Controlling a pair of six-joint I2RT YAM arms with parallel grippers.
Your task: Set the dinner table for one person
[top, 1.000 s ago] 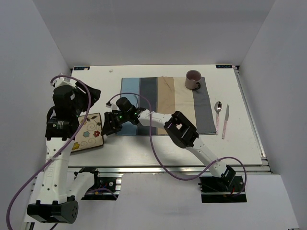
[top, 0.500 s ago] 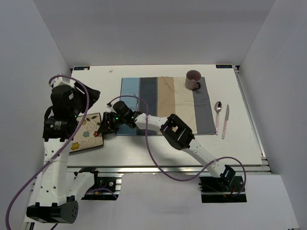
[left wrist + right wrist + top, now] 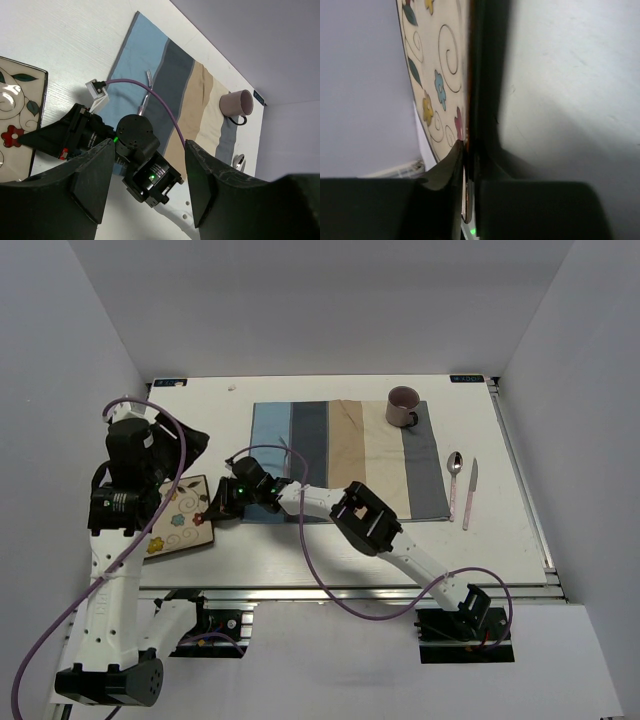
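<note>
A square cream plate [image 3: 178, 522] with flower and swirl patterns lies at the left of the dinner table [image 3: 330, 552]. My right gripper [image 3: 213, 506] reaches across to the plate's right edge and is shut on that rim; up close the plate [image 3: 440, 65] is pinched edge-on between the two dark fingers of that gripper [image 3: 469, 150]. My left gripper [image 3: 188, 448] hangs open above the table just behind the plate, holding nothing. From its wrist camera the left gripper [image 3: 147, 145] frames the right arm's wrist, with the plate [image 3: 10, 125] at the left.
A striped blue, grey and beige placemat [image 3: 345, 455] lies mid-table with a mauve mug [image 3: 403, 406] on its far right corner. A spoon [image 3: 455, 475] and a knife [image 3: 470, 492] lie right of the mat. A metal rail runs along the near edge.
My right gripper moved down a little at the plate's right edge and closed on the rim. The left arm barely moved.
</note>
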